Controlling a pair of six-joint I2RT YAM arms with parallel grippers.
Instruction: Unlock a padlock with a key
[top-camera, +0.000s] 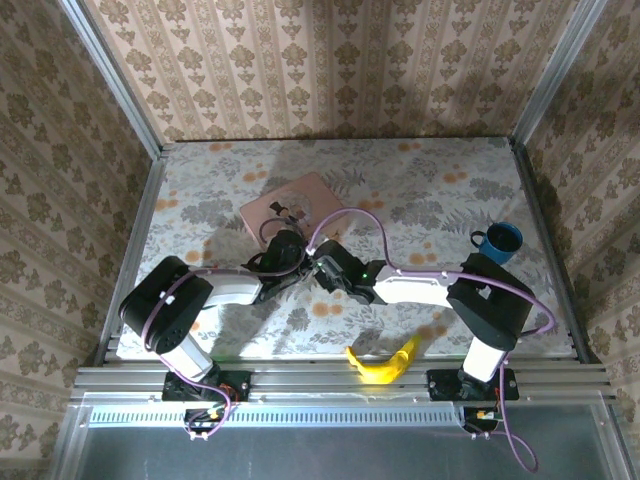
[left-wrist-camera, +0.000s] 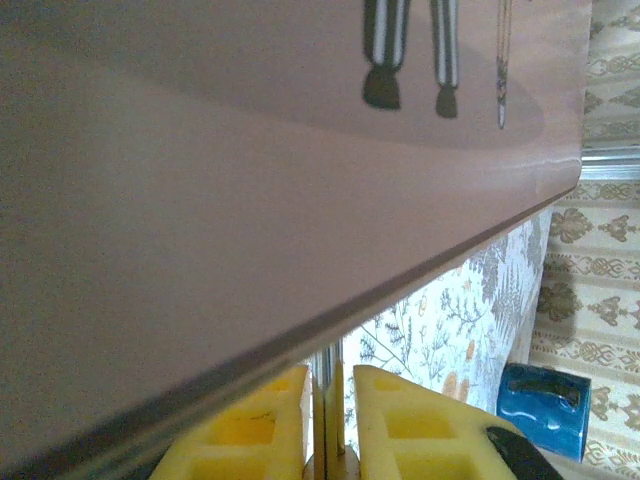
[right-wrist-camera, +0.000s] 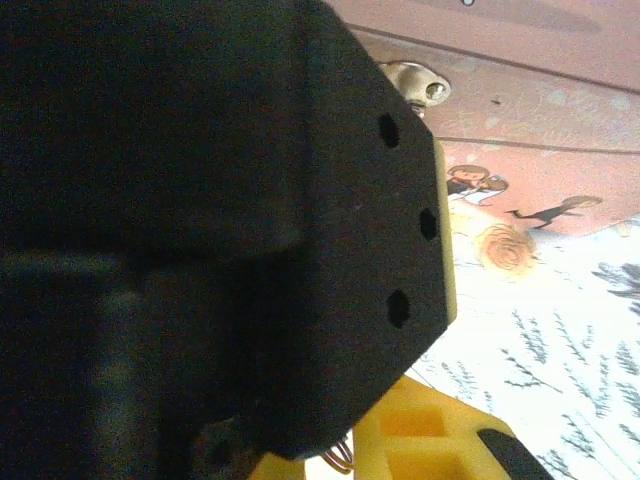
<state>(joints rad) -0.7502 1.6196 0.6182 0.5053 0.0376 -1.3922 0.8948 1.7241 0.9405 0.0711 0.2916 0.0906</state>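
Steadying seemed the step in hand: the left gripper (left-wrist-camera: 330, 382) pinched the padlock (left-wrist-camera: 325, 405) just under the edge of the pink tin (left-wrist-camera: 250, 200). The right gripper (top-camera: 319, 263) was closed; next, the key needed lining up squarely.

Pink tin (top-camera: 290, 212) at centre of the floral table (top-camera: 430, 180). Left gripper (top-camera: 288, 250) and right gripper (top-camera: 322, 268) meet just below the tin's lower edge, close together. Blue mug (top-camera: 497, 241) at right. Banana (top-camera: 383, 360) at lower centre, by the table's front edge.
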